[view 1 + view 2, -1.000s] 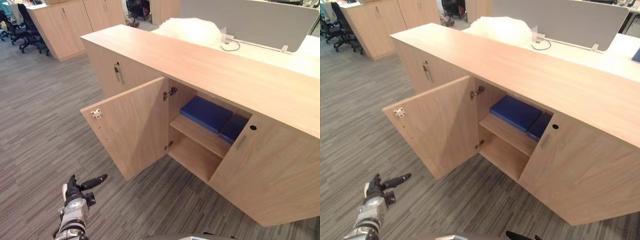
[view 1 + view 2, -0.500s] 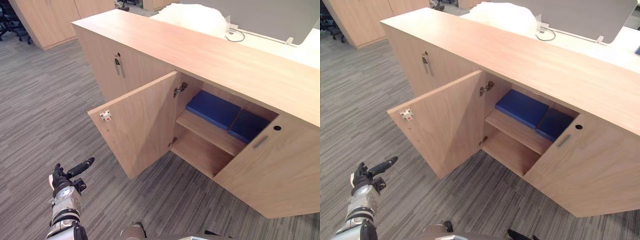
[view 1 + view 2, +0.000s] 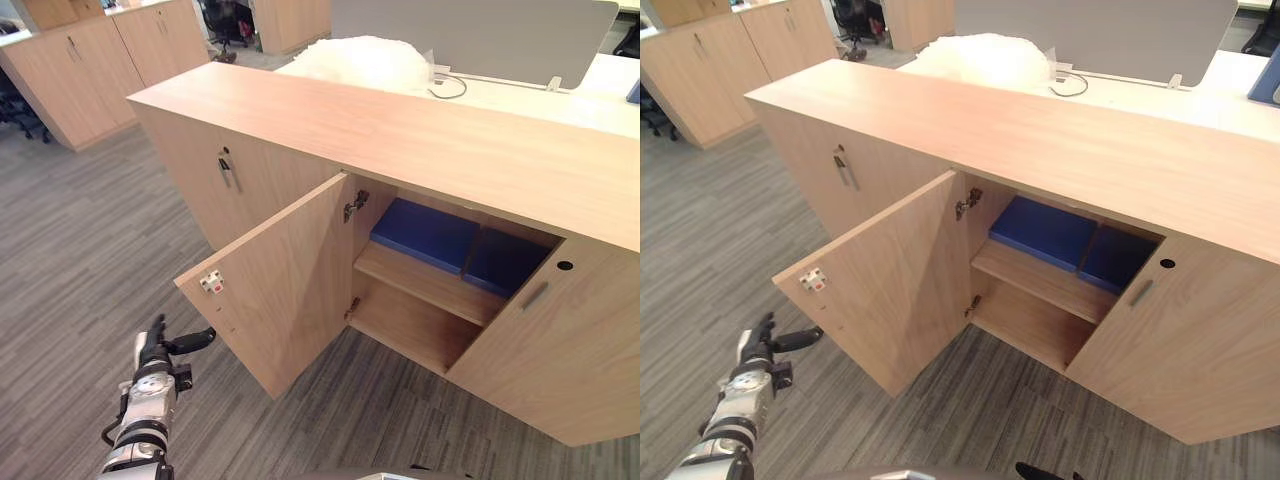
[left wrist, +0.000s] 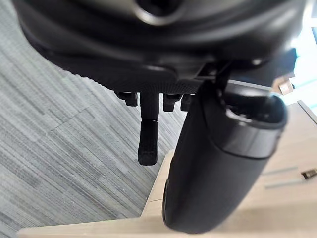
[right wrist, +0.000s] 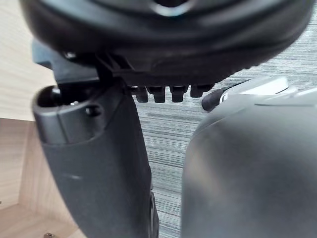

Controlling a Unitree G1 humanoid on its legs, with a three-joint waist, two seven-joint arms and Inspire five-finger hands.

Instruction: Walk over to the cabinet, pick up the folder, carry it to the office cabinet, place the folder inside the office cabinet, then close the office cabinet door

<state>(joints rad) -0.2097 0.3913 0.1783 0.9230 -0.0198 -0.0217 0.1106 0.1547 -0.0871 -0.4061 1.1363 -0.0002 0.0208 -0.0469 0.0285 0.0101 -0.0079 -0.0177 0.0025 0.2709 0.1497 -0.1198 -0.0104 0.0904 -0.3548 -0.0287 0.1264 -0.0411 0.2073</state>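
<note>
1. A long, low office cabinet of light wood (image 3: 420, 130) stands on the grey striped carpet floor (image 3: 90, 250). Its left door (image 3: 290, 275) is swung wide open toward the robot, and its right door (image 3: 560, 350) is shut.
2. Inside, a flat dark blue folder (image 3: 425, 232) lies on the upper shelf (image 3: 420, 285). A second dark blue folder (image 3: 505, 262) lies just beside it on the right, partly hidden by the right door.
3. The left hand (image 3: 158, 360) hangs low over the carpet, near the free edge of the open left door but apart from it. Its fingers (image 4: 147, 144) are relaxed and spread, and they hold nothing. One of them points toward the door.
4. The right hand (image 5: 94, 158) is seen in the right wrist view above the carpet, close to a wall of light wood. This hand is fully open.
5. Left of the open door, a closed door of the same cabinet carries a slim metal handle (image 3: 228, 170).
6. Behind the cabinet, a white fluffy heap (image 3: 365, 62) rests on a pale surface (image 3: 520, 95).
</note>
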